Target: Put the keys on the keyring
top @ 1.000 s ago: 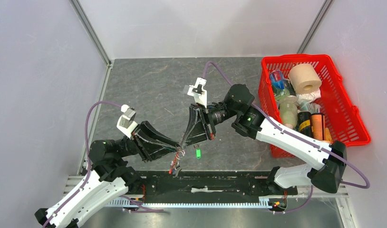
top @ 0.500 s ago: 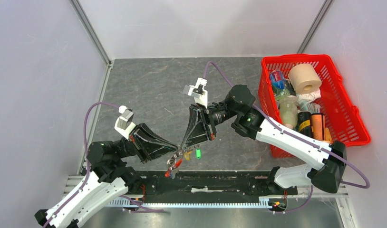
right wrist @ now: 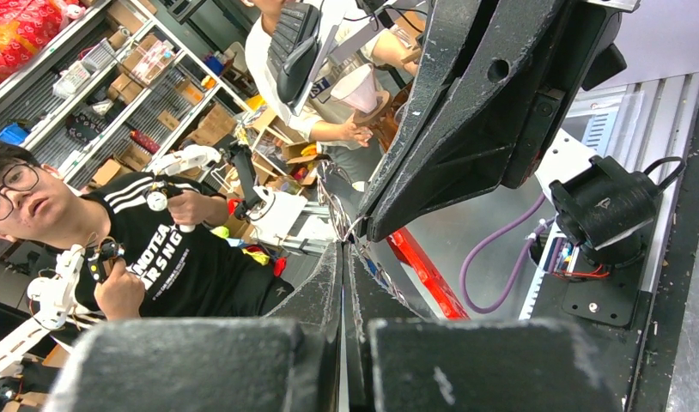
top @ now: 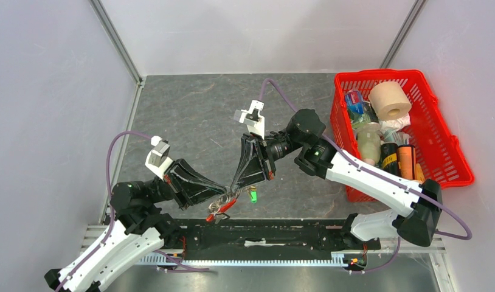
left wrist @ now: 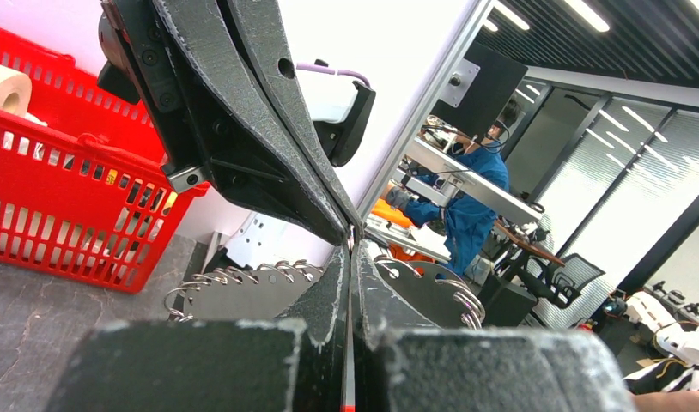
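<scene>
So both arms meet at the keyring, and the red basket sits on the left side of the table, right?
No: in the top external view the red basket sits on the right side of the table. The left arm and right arm do meet at the keyring.

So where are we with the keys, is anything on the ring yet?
Yes, a green-headed key shows on the ring. In hand: the left gripper is shut on the keyring, its red fob hanging below, and the right gripper is shut at the same ring; whether it pinches a key is hidden.
</scene>
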Tool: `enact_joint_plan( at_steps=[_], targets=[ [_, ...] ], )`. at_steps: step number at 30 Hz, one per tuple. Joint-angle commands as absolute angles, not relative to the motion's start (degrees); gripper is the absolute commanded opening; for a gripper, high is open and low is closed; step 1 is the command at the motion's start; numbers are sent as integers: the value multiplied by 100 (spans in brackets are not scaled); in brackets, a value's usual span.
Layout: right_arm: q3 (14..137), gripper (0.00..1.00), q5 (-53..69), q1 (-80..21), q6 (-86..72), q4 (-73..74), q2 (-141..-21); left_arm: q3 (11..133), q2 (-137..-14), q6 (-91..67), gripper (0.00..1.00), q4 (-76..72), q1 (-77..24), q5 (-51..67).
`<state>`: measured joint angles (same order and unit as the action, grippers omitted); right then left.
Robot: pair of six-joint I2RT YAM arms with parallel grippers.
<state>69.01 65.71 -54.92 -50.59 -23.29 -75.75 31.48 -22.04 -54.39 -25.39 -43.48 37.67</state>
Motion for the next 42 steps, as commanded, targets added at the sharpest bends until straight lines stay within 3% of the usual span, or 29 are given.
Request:
enact_joint_plan(
  at_steps=[1,10,20,26,32,42],
  targets=[
    [6935,0,6435,-5529,-5065,-2549,-7643,3152,-2098,-5620,2,-2757,-4368,3850],
    [6939,0,6399,-5537,-5044,-2451,-7621,3083,-1858,-5445,2,-2659,-4363,3697],
    [6975,41,6232,-5537,-4728,-1987,-7477,3059,-1723,-5300,2,-2530,-4368,3599],
    [7149,53,5698,-5488,-3832,-510,-7254,3089,-1715,-5282,2,-2502,-4362,3656],
    [6871,55,4839,-5245,-3326,612,-6924,3163,-1620,-5183,2,-2324,-4360,3753],
    [6343,51,2128,-5229,-2555,2576,-7170,3338,-1559,-4880,2,-1922,-4366,3707]
  ],
)
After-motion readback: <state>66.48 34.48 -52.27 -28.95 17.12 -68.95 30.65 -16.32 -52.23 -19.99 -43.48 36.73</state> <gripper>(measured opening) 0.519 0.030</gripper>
